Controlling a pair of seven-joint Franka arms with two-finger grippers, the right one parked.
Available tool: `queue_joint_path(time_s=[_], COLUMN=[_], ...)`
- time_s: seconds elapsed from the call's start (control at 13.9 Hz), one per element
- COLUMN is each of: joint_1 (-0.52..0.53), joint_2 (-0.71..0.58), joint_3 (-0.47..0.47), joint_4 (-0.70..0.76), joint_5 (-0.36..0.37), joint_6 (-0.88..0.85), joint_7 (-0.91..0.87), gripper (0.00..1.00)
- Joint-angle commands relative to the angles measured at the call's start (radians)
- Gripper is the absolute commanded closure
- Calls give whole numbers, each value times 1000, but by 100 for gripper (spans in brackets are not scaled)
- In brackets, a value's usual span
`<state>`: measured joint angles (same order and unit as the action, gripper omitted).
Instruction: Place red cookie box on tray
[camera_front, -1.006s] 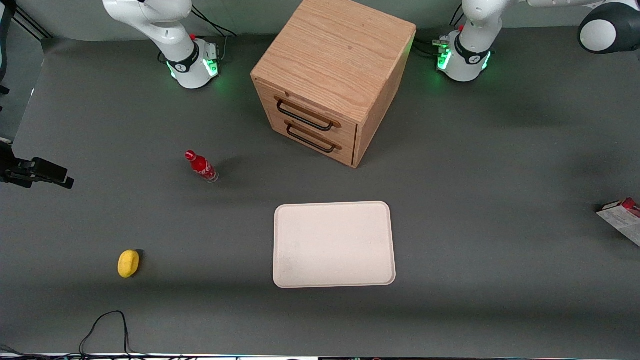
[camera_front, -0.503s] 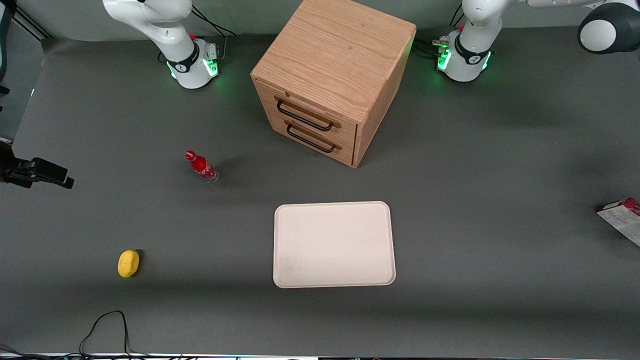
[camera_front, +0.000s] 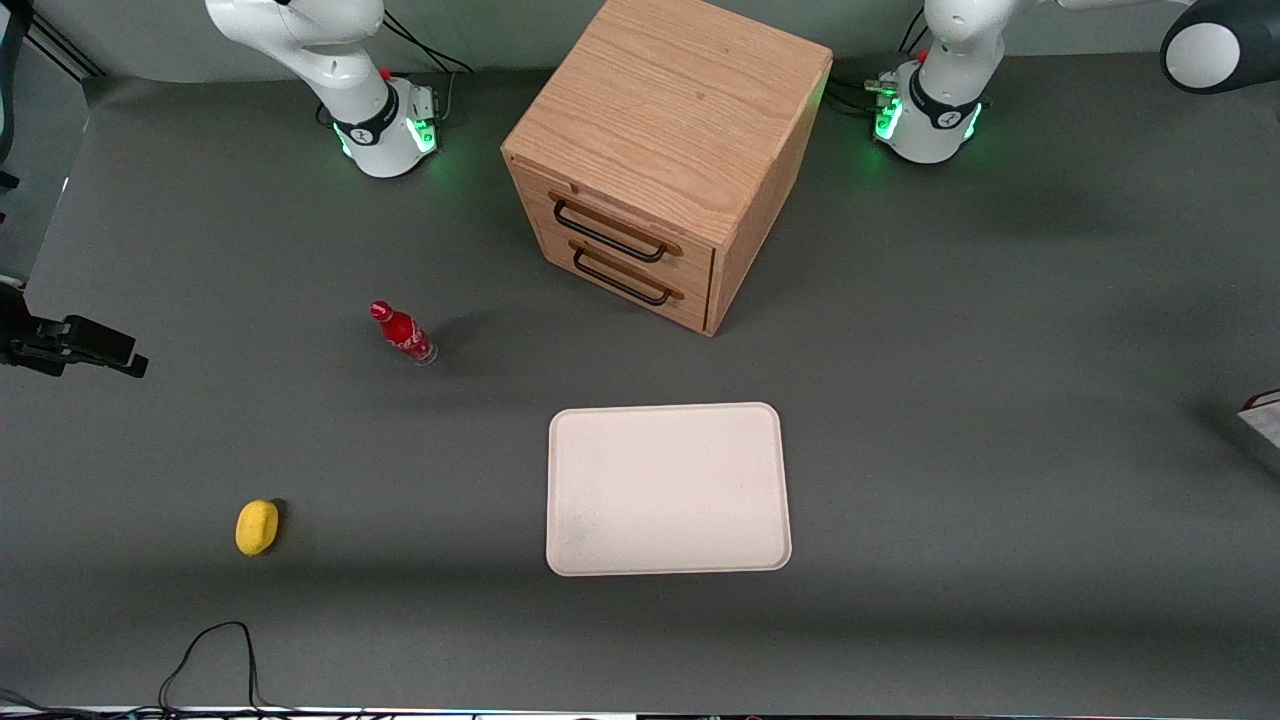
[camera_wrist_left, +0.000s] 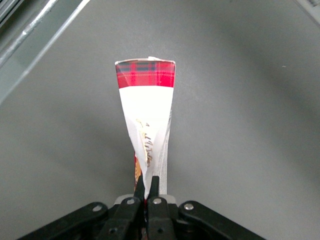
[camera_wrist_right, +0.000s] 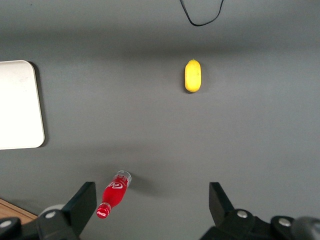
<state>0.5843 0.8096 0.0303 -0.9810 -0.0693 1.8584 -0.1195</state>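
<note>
In the left wrist view my gripper (camera_wrist_left: 148, 187) is shut on the red cookie box (camera_wrist_left: 147, 100). The thin carton stands out from the jaws, its whitish printed face narrow and its end banded in red tartan, above bare grey table. In the front view only a pale sliver of the box (camera_front: 1263, 420) shows at the picture's edge, toward the working arm's end of the table; the gripper itself is out of that view. The cream-white tray (camera_front: 668, 488) lies flat in the middle of the table, nearer the front camera than the cabinet, with nothing on it.
A wooden drawer cabinet (camera_front: 660, 150) with both drawers closed stands between the arm bases. A small red bottle (camera_front: 402, 332) and a yellow object (camera_front: 257, 526) sit toward the parked arm's end. A black cable (camera_front: 215, 650) loops near the table's front edge.
The box has slid further out of the front view at the working arm's end; only a thin strip of its red edge still shows there. The working arm's elbow has shifted slightly.
</note>
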Motion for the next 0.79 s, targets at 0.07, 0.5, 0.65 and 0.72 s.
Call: queue_joint_path(time_s=[0.07, 0.5, 0.65, 0.72], joint_1=[3, -3, -43, -76], joint_2=[-103, -250, -276, -286], joint_3=[14, -3, -21, -23], joint_4=[94, 94, 94, 96], joint_5=[3, 9, 11, 17], joint_6=[-189, -361, -421, -454], joint_7=[-2, 23, 56, 95], gripper=[100, 100, 100, 100])
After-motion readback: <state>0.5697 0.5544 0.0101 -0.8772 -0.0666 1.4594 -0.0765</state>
